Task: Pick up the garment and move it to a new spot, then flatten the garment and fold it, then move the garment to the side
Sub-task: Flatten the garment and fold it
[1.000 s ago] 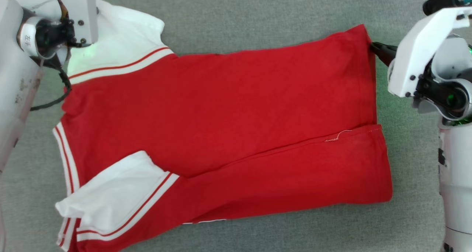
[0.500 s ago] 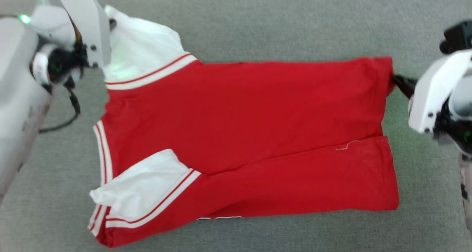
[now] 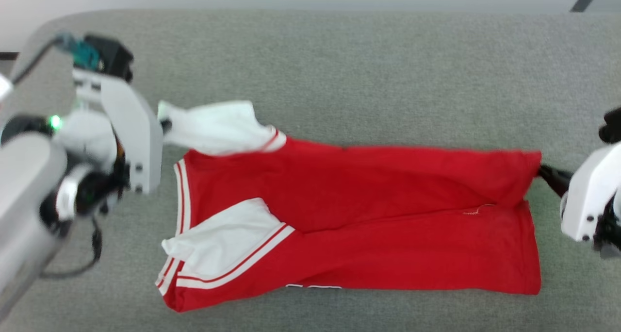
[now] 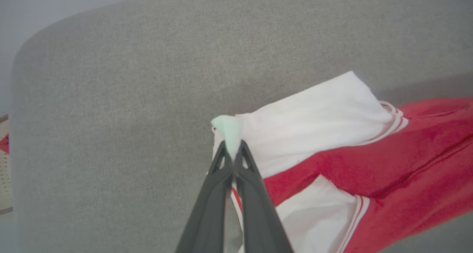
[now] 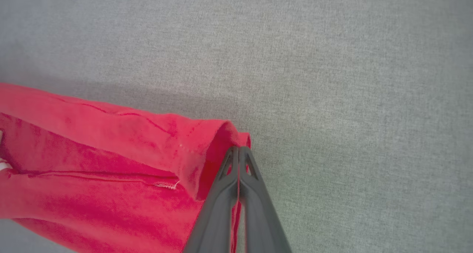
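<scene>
The garment [image 3: 349, 210], a red jersey with white sleeves and striped trim, lies lengthwise across the grey surface, its near long side folded over. My left gripper [image 3: 165, 124] is shut on the tip of the far white sleeve [image 4: 310, 123], lifting it; the left wrist view has my left gripper [image 4: 232, 146] pinching that white cloth. My right gripper [image 3: 542, 171] is shut on the far hem corner at the right end, raising that edge. In the right wrist view my right gripper [image 5: 238, 149] clamps the red hem [image 5: 221, 134].
The grey fabric surface [image 3: 368, 70] stretches behind and around the garment, with its rounded far left corner [image 3: 53, 24] and far edge in sight. A pale floor lies beyond it. A dark cable [image 3: 92, 254] hangs from my left arm.
Both grippers have raised the garment's far edge off the surface and drawn it toward me. The head camera has tilted up, so the surface's far edge has come into sight.
</scene>
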Controlling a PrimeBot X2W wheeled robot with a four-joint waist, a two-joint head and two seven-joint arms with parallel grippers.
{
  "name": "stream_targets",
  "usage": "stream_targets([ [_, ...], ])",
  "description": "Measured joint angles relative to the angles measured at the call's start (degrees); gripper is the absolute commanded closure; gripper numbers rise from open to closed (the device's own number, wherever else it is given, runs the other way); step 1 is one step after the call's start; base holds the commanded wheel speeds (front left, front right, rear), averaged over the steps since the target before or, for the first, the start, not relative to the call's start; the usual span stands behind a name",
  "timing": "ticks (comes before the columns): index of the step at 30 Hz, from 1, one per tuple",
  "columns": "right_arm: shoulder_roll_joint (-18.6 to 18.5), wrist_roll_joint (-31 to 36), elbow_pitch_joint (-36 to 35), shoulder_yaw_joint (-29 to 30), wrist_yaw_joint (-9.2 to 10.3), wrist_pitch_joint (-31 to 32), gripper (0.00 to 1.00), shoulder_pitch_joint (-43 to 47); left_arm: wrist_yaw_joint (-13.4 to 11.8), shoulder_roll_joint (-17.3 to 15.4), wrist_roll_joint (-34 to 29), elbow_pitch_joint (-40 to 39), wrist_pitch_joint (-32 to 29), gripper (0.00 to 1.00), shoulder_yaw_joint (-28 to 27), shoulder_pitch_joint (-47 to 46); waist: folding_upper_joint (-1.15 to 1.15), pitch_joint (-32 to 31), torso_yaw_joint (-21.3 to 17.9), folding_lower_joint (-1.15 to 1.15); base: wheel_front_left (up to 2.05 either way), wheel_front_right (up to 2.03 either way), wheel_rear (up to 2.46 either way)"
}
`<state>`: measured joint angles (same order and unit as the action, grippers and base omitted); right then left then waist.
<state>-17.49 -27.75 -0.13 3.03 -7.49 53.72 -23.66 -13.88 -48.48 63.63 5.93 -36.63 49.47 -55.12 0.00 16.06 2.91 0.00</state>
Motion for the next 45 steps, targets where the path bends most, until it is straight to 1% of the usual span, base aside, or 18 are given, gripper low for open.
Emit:
stream_targets([
  [3,0.12,-0.08,-1.71,0.8,0.0,1.23,1.0,2.7,-4.24,-3.38,1.05,-6.89,-0.9,1.0,-0.14,4.0,0.0,-0.74,0.7,0.0,0.0,0.0,0.0],
  [6,0.33,-0.04,-3.21,1.6,0.0,2.37,1.0,5.17,-7.76,-6.03,2.35,-12.62,-1.52,1.0,0.0,8.26,0.0,-1.26,1.19,0.0,0.0,0.0,0.0],
  [10,1.14,-0.04,-4.71,2.37,0.0,3.61,1.0,8.15,-10.98,-8.04,4.23,-17.7,-1.38,1.0,0.18,12.89,0.0,-1.72,1.51,0.0,0.0,0.0,0.0],
  [14,1.92,0.1,-5.58,2.97,0.0,4.35,1.0,9.92,-12.3,-8.43,5.42,-19.85,-1.03,1.0,1.09,16.51,0.0,-1.9,1.6,0.0,0.0,0.0,0.0],
  [21,2.49,1.23,-5.83,3.37,0.0,4.53,1.0,10.22,-12.58,-7.38,6.47,-19.83,-0.79,1.0,2.38,19.05,0.0,-1.98,1.46,0.0,0.0,0.0,0.0],
  [22,2.55,1.38,-5.82,3.42,0.0,4.41,0.75,10.22,-12.46,-7.22,6.56,-19.71,-0.55,0.94,2.3,19.08,0.0,-2.02,1.44,0.0,0.0,0.0,0.0],
  [23,2.69,1.56,-5.78,3.48,0.0,4.26,0.54,10.2,-12.26,-7.05,6.81,-19.63,-0.27,0.62,2.2,19.08,0.0,-2.07,1.44,0.0,0.0,0.0,0.0],
  [24,2.7,1.58,-5.66,3.42,0.0,4.26,0.47,10.19,-11.99,-6.86,6.92,-19.62,0.23,0.31,1.97,19.15,0.0,-2.16,1.44,0.0,0.0,0.0,0.0],
  [25,2.69,1.52,-5.64,3.23,0.0,4.35,0.22,10.2,-11.99,-6.62,7.19,-19.56,0.83,0.13,1.53,19.25,0.0,-2.3,1.44,0.0,0.0,0.0,0.0],
  [26,2.74,1.26,-5.71,3.15,0.0,4.37,0.0,10.2,-11.74,-6.55,7.43,-19.59,1.16,0.02,1.3,19.3,0.0,-2.49,1.45,0.0,0.0,0.0,0.0],
  [27,2.91,1.0,-5.8,3.26,0.0,4.36,0.0,10.2,-11.57,-6.6,7.49,-19.59,1.4,0.0,1.11,19.39,0.0,-2.7,1.46,0.0,0.0,0.0,0.0],
  [36,3.61,0.14,-7.47,4.34,0.0,4.0,0.0,11.32,-11.6,-7.87,8.08,-20.7,5.11,0.0,-0.7,21.77,0.0,-5.48,1.47,0.0,0.0,0.0,0.0],
  [40,4.33,0.01,-8.5,5.26,0.0,3.02,0.0,12.44,-11.77,-8.55,7.09,-21.35,9.48,0.0,-1.83,23.28,0.0,-6.93,1.42,0.0,0.0,0.0,0.0],
  [45,5.78,-0.08,-8.94,6.47,0.0,0.52,0.0,14.44,-10.56,-8.44,4.89,-21.16,16.52,0.0,-2.78,25.8,0.0,-8.87,1.4,0.0,0.0,0.0,0.0],
])
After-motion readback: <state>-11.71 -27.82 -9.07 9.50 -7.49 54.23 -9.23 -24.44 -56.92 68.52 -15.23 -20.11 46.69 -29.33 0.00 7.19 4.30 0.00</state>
